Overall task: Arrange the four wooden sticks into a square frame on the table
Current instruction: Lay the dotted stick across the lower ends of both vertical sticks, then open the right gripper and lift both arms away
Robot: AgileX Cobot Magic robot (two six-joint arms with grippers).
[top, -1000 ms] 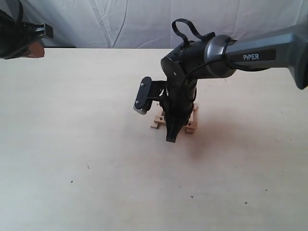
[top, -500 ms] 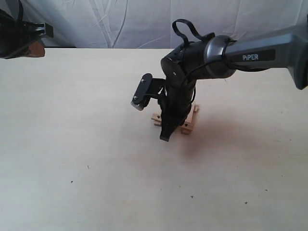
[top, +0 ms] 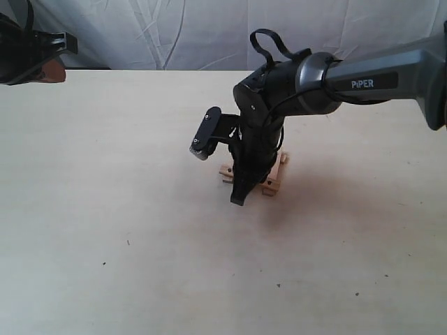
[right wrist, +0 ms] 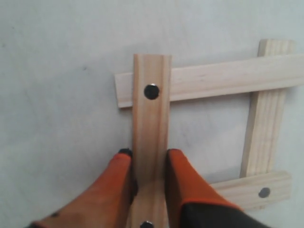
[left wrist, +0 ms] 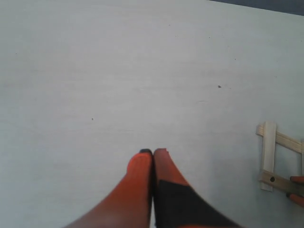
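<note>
The four wooden sticks form a small square frame (top: 274, 179) on the table (top: 126, 174), mostly hidden under my right arm in the exterior view. In the right wrist view, a holed stick (right wrist: 151, 118) lies across a plain stick (right wrist: 223, 78); another plain stick (right wrist: 265, 123) and a second holed stick (right wrist: 254, 189) close the square. My right gripper (right wrist: 148, 156) is shut on the first holed stick, one finger against each long edge. My left gripper (left wrist: 153, 153) is shut and holds nothing, over bare table far left (top: 50, 70), away from the frame (left wrist: 274, 156).
A white cloth backdrop (top: 174, 31) hangs behind the table's far edge. The right arm's wrist camera block (top: 207, 134) juts out to the left of the frame. A few dark specks (top: 128, 242) dot the tabletop.
My right gripper shifted slightly left, and the held stick with the frame's near-left corner moved with it. Over the last half second nothing moved. The left arm stayed still.
</note>
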